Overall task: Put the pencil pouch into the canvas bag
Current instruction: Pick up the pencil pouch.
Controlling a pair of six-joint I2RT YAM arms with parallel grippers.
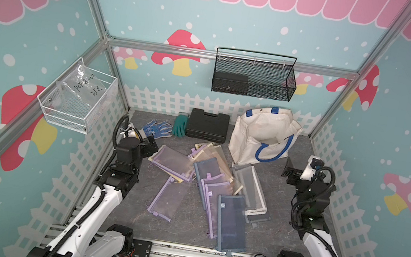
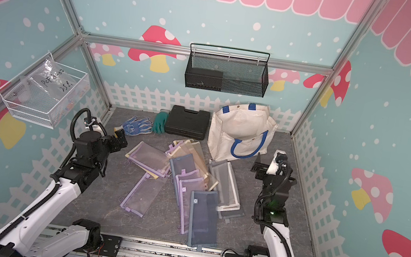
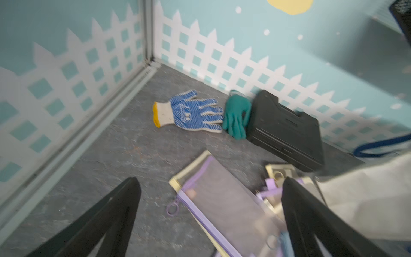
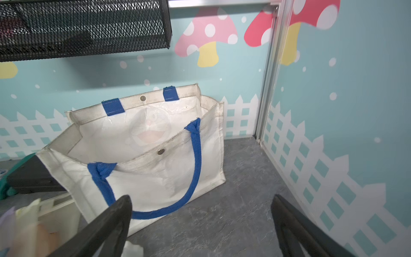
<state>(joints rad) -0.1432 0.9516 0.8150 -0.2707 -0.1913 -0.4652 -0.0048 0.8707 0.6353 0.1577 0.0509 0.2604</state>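
While the large, boxy cream-white canvas bag (image 1: pixel 255 142) with royal-blue strap handles is standing open on the grey counter (image 1: pixel 188 232) in both top views, the heap of flat mesh pencil pouches (image 1: pixel 207 179) is lying just beside the bag, outside it. The right gripper (image 1: pixel 289 172) is hovering near the bag, and the left gripper (image 1: pixel 150 146) well apart from it, beyond the heap. In the left wrist view, the left gripper's jaws are standing wide and empty, a purple-edged pouch (image 3: pixel 222 200) showing between them. In the right wrist view, the right gripper's jaws are gaping wide, holding nothing, facing the bag.

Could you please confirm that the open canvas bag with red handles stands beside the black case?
Not quite: the handles are blue, not red, as the right wrist view shows. The open canvas bag with blue handles stands beside the black case.
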